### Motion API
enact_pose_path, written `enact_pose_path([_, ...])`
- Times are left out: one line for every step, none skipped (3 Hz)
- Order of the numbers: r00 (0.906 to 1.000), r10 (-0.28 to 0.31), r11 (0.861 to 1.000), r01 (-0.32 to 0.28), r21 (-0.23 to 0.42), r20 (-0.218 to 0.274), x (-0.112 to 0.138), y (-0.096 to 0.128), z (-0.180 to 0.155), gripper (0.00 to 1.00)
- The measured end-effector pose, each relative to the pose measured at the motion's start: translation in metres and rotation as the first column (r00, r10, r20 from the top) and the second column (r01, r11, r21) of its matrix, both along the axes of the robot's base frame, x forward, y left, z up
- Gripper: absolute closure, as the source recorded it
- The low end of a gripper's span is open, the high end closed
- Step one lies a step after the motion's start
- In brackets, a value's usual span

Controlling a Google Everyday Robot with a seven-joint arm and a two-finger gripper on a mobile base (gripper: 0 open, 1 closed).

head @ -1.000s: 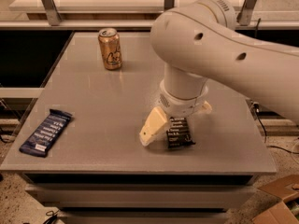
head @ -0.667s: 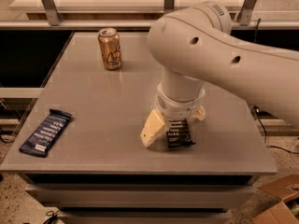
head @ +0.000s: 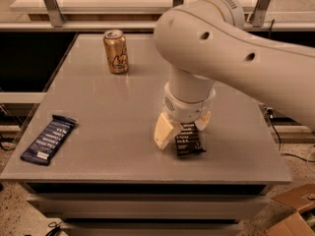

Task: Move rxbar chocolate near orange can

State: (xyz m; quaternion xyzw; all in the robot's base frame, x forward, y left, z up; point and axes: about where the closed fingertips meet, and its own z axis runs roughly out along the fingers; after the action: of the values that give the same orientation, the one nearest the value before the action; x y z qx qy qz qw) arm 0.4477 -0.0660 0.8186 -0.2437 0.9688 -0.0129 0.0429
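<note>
Grey tabletop (head: 123,112), gripper (head: 181,134) low w/ fingers wide astride rxbar chocolate (head: 189,144), orange can (head: 116,51) well apart, back-left

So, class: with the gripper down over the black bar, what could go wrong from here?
The gripper sits over about the middle of the rxbar chocolate; the flat wrapper may slip free when lifted.
The orange can stands upright, far-left on the table; a careless approach might topple it.
</note>
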Motion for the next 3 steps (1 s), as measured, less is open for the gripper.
enact_pose_path([1.0,0.0,1.0,0.0,0.0,0.0,0.0,0.0,0.009,0.87])
enact_pose_path([1.0,0.001,1.0,-0.001,0.0,0.0,0.0,0.0,0.013,1.0])
enact_pose_path([0.9974,0.062,0.998,-0.062,-0.003,0.036,0.014,-0.002,0.025,1.0])
